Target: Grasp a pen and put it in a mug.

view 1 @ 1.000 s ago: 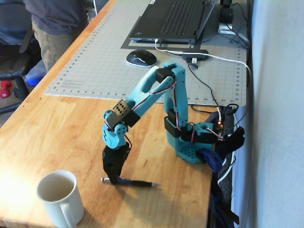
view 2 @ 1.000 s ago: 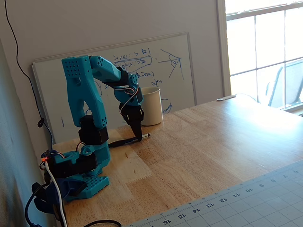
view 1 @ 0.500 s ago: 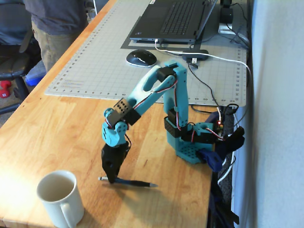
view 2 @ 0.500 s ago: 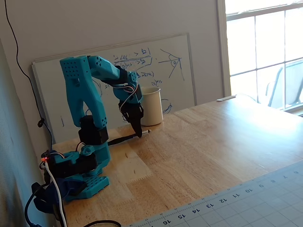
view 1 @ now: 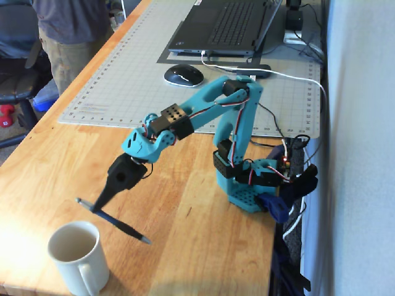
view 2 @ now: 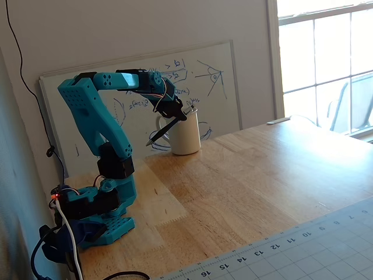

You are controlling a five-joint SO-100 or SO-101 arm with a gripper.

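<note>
The cream-white mug (view 1: 79,264) stands upright near the front left edge of the wooden table; in the other fixed view it (view 2: 187,139) stands in front of the whiteboard. My black gripper (view 1: 97,206) is shut on the dark blue pen (view 1: 123,226), gripping it near one end. The pen hangs tilted in the air just beside and above the mug's rim, its long end pointing down and away from the mug. In the other fixed view the gripper (view 2: 180,115) holds the pen (view 2: 162,132) slanted in front of the mug.
A grey cutting mat (view 1: 123,80) with a black mouse (view 1: 183,75) and a laptop (view 1: 228,24) lies behind the arm. A person (view 1: 68,37) stands at the far left. A whiteboard (view 2: 221,87) leans on the wall. Cables (view 1: 296,185) hang by the base.
</note>
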